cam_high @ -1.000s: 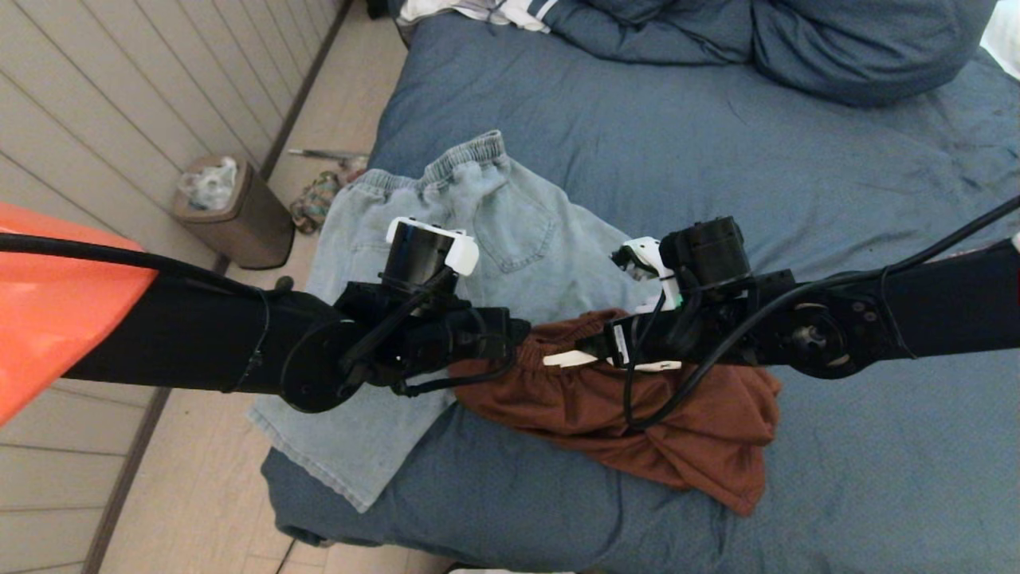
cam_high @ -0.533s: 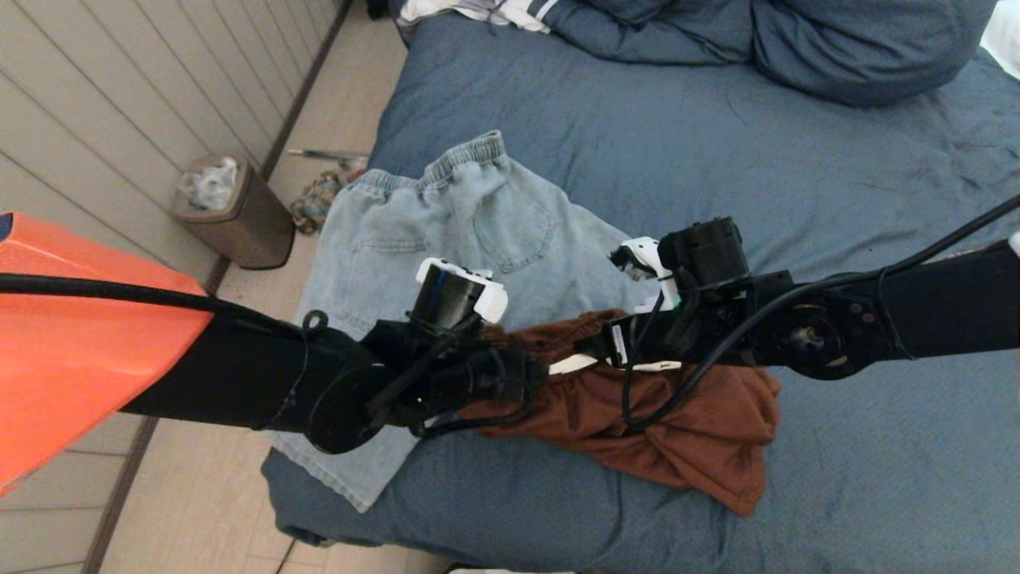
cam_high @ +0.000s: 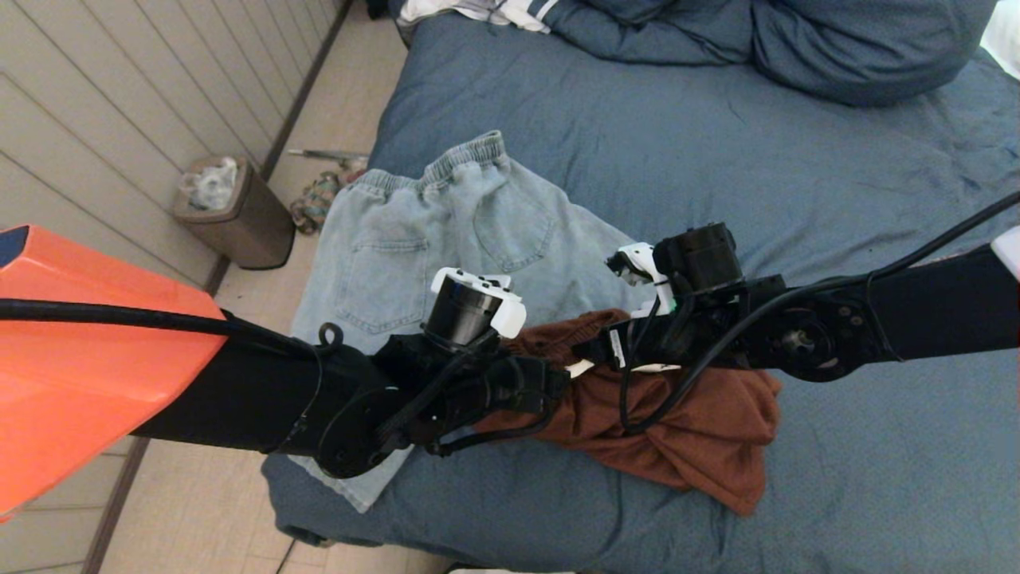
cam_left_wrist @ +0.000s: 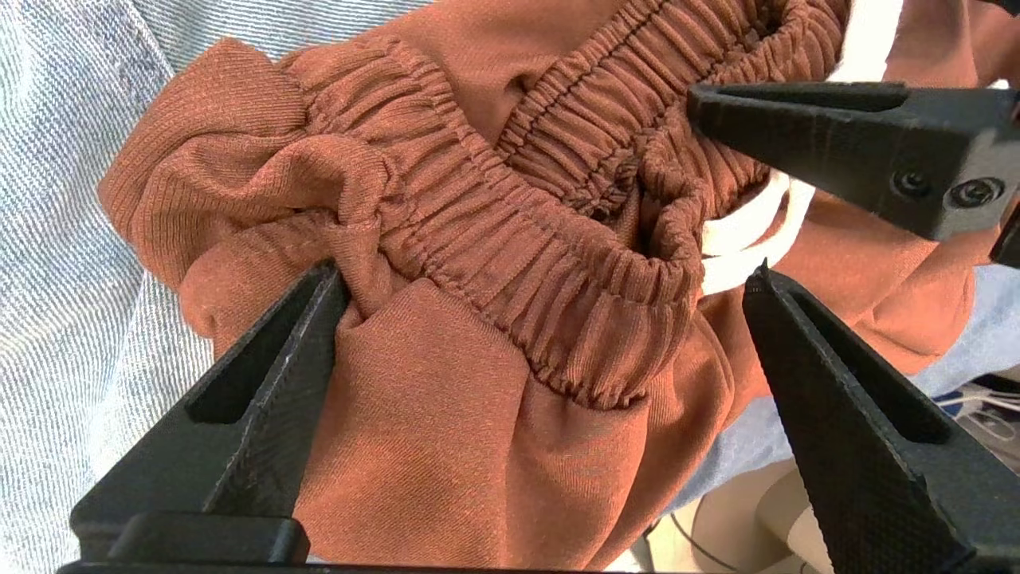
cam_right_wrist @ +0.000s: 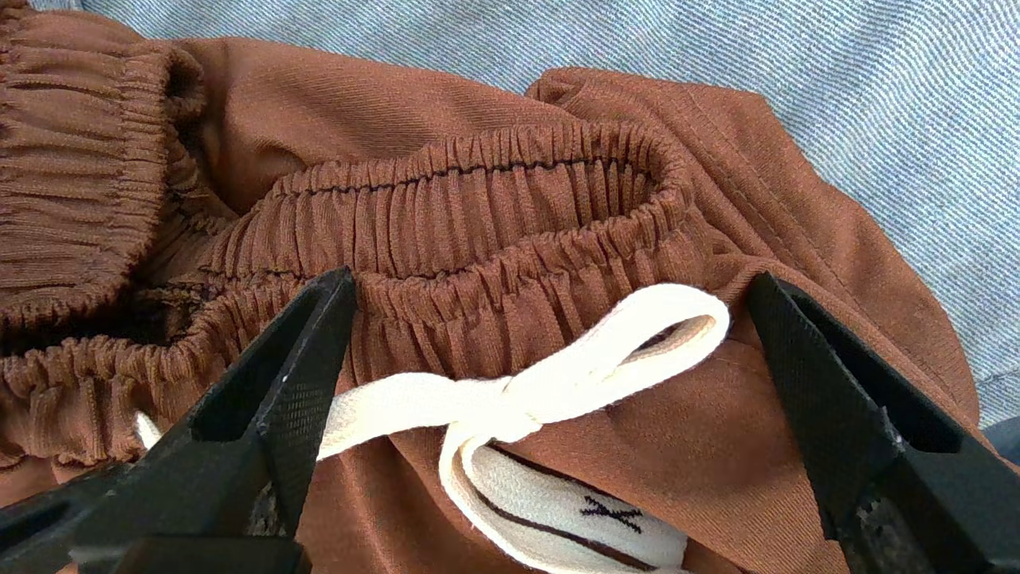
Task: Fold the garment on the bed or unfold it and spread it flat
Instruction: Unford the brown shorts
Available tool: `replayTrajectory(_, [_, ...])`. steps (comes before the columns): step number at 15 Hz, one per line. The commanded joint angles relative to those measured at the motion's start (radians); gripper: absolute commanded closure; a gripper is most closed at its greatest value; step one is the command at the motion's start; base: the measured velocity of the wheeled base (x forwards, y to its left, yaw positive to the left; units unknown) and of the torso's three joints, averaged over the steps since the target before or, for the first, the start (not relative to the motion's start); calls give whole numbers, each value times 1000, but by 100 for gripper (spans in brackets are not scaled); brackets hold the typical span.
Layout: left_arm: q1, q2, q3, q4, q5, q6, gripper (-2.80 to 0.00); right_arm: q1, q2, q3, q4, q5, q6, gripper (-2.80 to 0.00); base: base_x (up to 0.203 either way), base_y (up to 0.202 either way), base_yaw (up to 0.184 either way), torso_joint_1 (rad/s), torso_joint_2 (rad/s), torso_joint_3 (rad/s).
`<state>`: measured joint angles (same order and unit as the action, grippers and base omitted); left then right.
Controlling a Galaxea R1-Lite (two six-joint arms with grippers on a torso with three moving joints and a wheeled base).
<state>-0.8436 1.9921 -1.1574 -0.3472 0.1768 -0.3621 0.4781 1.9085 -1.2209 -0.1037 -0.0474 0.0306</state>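
Left gripper [cam_left_wrist: 542, 279] has swung onto shorts [cam_high: 677, 430] beside right gripper [cam_right_wrist: 550, 287]; you have both wide open, empty, straddling waistband [cam_right_wrist: 478, 239] for two-handed lift.

Rust-brown shorts [cam_high: 693, 446]: middle and waistband hidden under both crossing arms in the head view.
Light denim shorts [cam_high: 446, 231]: lower part crossed by the left arm.
Bed [cam_high: 797, 183]: cut off at top, right and bottom edges.
Striped cloth [cam_high: 486, 11]: mostly beyond the top edge, kind unclear.
Small bin [cam_high: 239, 215]: contents too small to identify.
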Motion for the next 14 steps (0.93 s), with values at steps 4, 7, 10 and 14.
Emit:
replayTrajectory(4, [45, 20, -24, -3, 5, 0, -280, -1, 10, -5, -1, 0, 2, -280, 0, 0, 0, 0, 0, 0])
replayTrajectory(7, [105, 53, -62, 0, 1, 5, -280, -1, 6, -1, -1, 0, -1, 0, 0, 0, 0, 0, 0, 0])
replayTrajectory(10, [112, 76, -65, -1, 0, 3, -280, -1, 7, -5, -2, -2, 0, 0, 0, 0, 0, 0, 0, 0])
replayTrajectory(14, [110, 36, -61, 1, 0, 3, -280, 1, -3, -10, -20, -5, 7, 0, 0, 0, 0, 0, 0, 0])
